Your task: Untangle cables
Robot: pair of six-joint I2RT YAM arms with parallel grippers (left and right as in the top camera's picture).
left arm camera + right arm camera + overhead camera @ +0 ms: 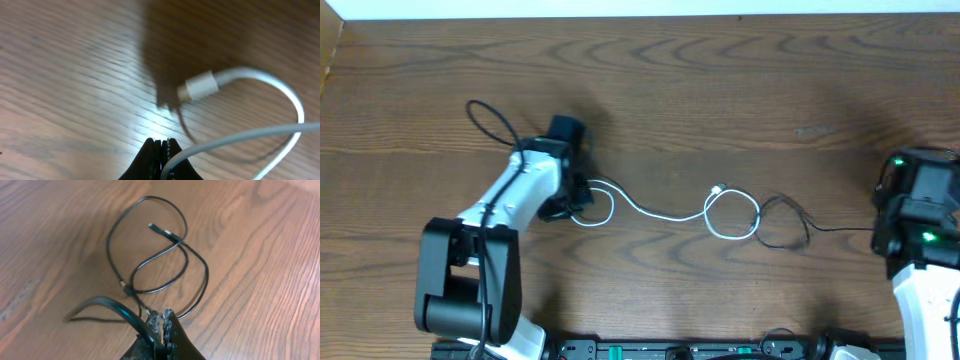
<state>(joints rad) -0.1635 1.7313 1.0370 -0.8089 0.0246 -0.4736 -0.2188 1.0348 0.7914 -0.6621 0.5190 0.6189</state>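
The white cable (660, 213) lies across the middle of the table. It has a small loop by my left gripper (576, 196) and a bigger loop with a plug (718, 190) further right. The black cable (788, 222) crosses that bigger loop and runs right to my right gripper (882, 232). In the left wrist view the jaws (161, 145) are shut on the white cable (240, 137), with its white plug (200, 86) lying just ahead. In the right wrist view the jaws (162, 316) are shut on the black cable (150, 260), which lies looped ahead.
A thicker black robot wire (492, 122) arcs beside the left arm. The table's far edge runs along the top of the overhead view. A strip of equipment (670, 350) lines the front edge between the two arm bases.
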